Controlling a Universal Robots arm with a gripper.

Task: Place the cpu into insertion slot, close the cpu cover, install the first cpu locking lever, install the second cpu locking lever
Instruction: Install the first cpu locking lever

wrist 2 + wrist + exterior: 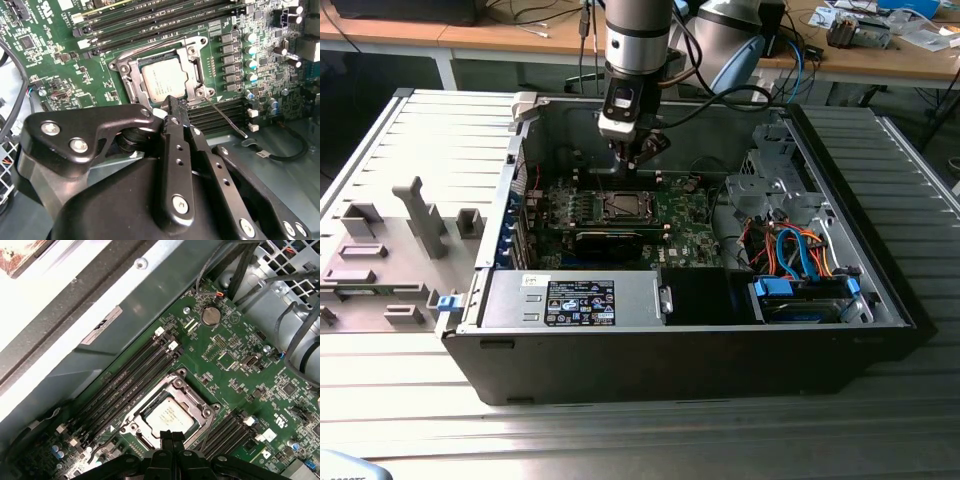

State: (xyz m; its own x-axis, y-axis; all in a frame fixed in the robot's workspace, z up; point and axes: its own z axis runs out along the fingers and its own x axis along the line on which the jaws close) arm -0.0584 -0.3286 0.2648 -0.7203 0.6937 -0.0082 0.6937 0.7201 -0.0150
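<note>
case wall [150,315] close beside cpu [167,416]

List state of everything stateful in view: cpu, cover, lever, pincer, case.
cpu: seated in the socket.
cpu cover: down over the cpu.
locking lever: sticking out from the socket, looks unlatched.
pincer: shut, tips by the socket's edge.
computer case: side open, board exposed.
</note>
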